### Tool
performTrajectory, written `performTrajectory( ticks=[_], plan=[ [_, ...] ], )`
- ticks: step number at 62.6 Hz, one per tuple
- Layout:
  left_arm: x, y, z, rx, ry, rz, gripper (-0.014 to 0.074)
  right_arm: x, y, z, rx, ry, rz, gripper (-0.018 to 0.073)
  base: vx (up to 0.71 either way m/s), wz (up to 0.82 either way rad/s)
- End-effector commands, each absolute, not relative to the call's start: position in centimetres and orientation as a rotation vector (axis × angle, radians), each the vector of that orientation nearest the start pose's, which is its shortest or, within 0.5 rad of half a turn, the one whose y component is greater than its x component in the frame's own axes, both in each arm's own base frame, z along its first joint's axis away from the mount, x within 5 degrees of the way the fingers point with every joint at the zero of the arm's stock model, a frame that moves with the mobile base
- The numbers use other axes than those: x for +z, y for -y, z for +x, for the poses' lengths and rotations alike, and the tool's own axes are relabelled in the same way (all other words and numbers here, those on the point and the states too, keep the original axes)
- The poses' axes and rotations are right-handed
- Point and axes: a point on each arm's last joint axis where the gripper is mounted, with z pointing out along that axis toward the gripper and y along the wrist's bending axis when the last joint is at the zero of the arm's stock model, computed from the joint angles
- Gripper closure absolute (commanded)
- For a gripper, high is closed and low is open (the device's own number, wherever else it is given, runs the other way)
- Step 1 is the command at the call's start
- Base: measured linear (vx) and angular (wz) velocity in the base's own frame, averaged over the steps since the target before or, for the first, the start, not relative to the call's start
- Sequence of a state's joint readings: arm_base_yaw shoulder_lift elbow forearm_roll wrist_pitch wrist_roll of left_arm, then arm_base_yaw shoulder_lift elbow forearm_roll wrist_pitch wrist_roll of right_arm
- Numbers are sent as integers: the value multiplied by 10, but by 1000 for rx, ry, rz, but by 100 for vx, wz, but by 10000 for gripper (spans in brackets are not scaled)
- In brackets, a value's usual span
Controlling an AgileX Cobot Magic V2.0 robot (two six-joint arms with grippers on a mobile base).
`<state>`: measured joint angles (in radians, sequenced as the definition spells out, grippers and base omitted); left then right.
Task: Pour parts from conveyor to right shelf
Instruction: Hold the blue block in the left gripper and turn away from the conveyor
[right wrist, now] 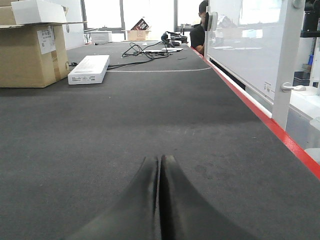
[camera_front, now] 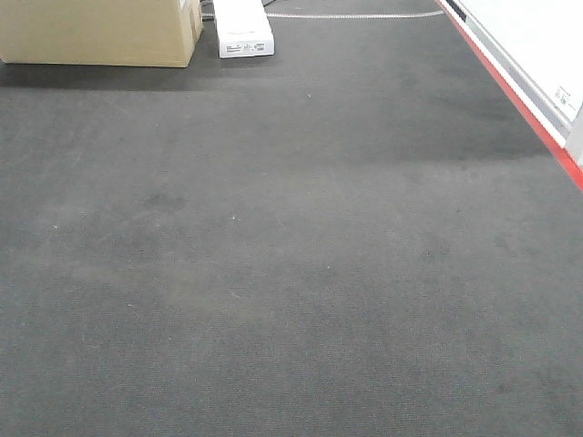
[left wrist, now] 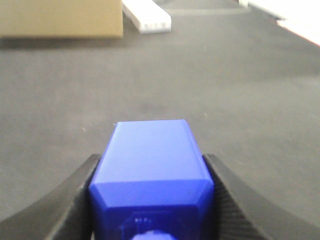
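The left pincer (left wrist: 151, 165) is clamped on a blue part (left wrist: 150, 145), its two dark fingers (left wrist: 75, 200) pressed against the block's opposite side faces so the smooth top and front face stay clear. That grip from the flanks probably keeps the piece steady for carrying and lets it drop free once the fingers part. In the left wrist view the part hangs above the conveyor (camera_front: 291, 273), apart from the grey fabric below, so it appears lifted and not resting. The right pincer (right wrist: 160, 162) is closed with its fingertips meeting and nothing between them; it sits low over the belt, likely parked out of the way while the other arm works. At the far end of the belt lie a cardboard box (camera_front: 100, 32) and a white flat box (camera_front: 243, 32), well apart from the held part. The red frame (camera_front: 519, 105) edges the belt on the right. The right shelf is not in any view, so the carry across remains to be done.
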<state>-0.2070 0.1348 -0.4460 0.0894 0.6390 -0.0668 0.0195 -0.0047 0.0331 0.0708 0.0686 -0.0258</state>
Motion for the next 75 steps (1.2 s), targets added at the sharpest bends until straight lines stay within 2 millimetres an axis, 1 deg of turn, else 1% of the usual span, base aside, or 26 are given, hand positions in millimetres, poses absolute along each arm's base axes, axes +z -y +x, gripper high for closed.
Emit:
performTrajectory(
  ticks=[1, 8, 16, 28, 75],
  plan=[
    [304, 0, 28, -78, -1617, 164, 603, 197, -1, 59, 38, -1536, 12, 568, 0, 0],
    [293, -1, 24, -79, -1592, 162, 603, 197, -1, 59, 38, -1536, 12, 568, 0, 0],
    [279, 0, 26, -75, -1608, 169, 603, 197, -1, 59, 38, -1536, 12, 568, 0, 0],
    [284, 2, 26, -108, -1543, 160, 603, 197, -1, 59, 38, -1536, 12, 568, 0, 0],
    [284, 2, 26, -107, -1543, 160, 603, 197, -1, 59, 38, -1536, 12, 568, 0, 0]
  ],
)
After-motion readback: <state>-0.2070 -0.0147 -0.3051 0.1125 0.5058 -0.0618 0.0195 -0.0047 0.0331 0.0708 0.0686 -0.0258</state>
